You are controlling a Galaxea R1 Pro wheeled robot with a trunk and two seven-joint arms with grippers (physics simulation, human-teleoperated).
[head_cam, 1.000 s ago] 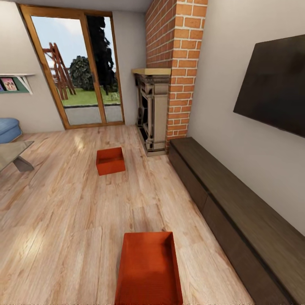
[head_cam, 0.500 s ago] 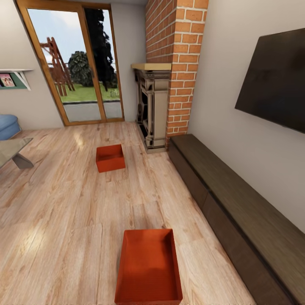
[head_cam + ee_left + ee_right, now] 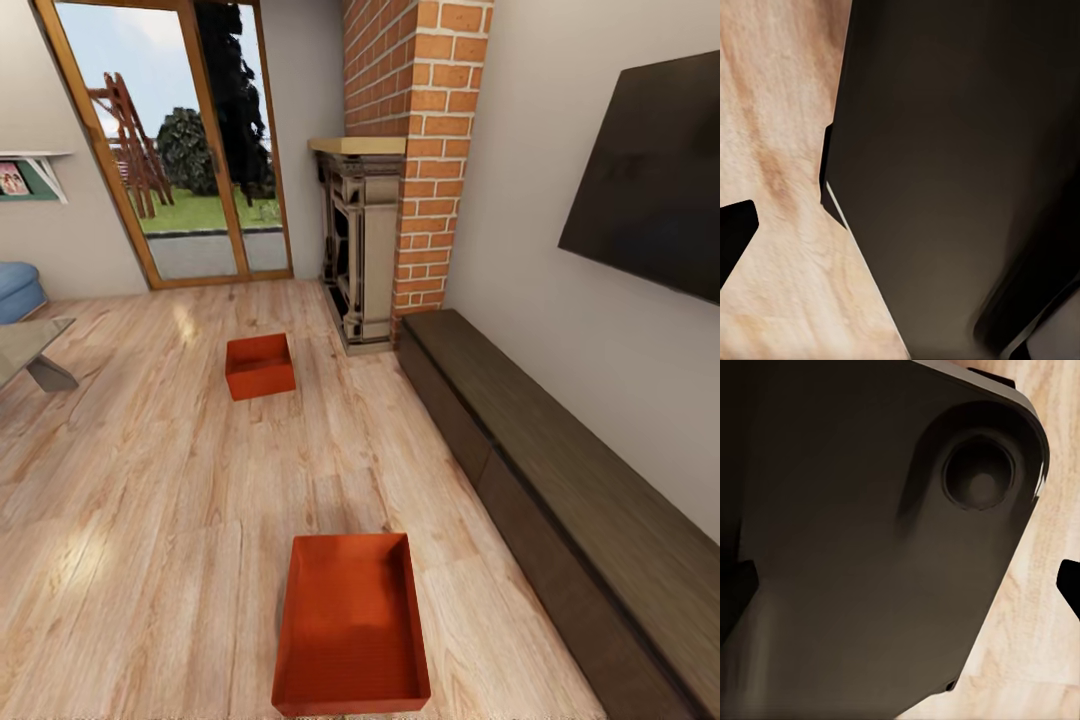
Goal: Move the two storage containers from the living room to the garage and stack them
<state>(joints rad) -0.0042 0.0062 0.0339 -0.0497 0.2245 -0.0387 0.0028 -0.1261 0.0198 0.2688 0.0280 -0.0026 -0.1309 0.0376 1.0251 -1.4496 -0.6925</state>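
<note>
Two orange-red storage containers rest on the light wood-plank floor of the living room. The near container (image 3: 352, 622) lies lengthwise at the lower middle of the head view, open side up and empty. The far container (image 3: 259, 366) sits further ahead, close to the fireplace (image 3: 362, 250). In the left wrist view, one dark fingertip (image 3: 733, 240) shows at the picture's edge over the planks. The right gripper (image 3: 900, 585) has dark fingertips (image 3: 1069, 583) at both edges of its view, wide apart, holding nothing.
A long dark wooden cabinet (image 3: 560, 480) runs along the right wall under a black TV (image 3: 650, 180). Glass doors (image 3: 170, 150) stand at the back. A glass table (image 3: 30, 350) and a blue sofa (image 3: 15, 290) are on the left. Dark robot body (image 3: 960, 165) fills much of both wrist views.
The whole head picture has shifted, so the camera moved; both containers sit slightly higher in it and the near one's front edge now shows. The containers themselves have not moved.
</note>
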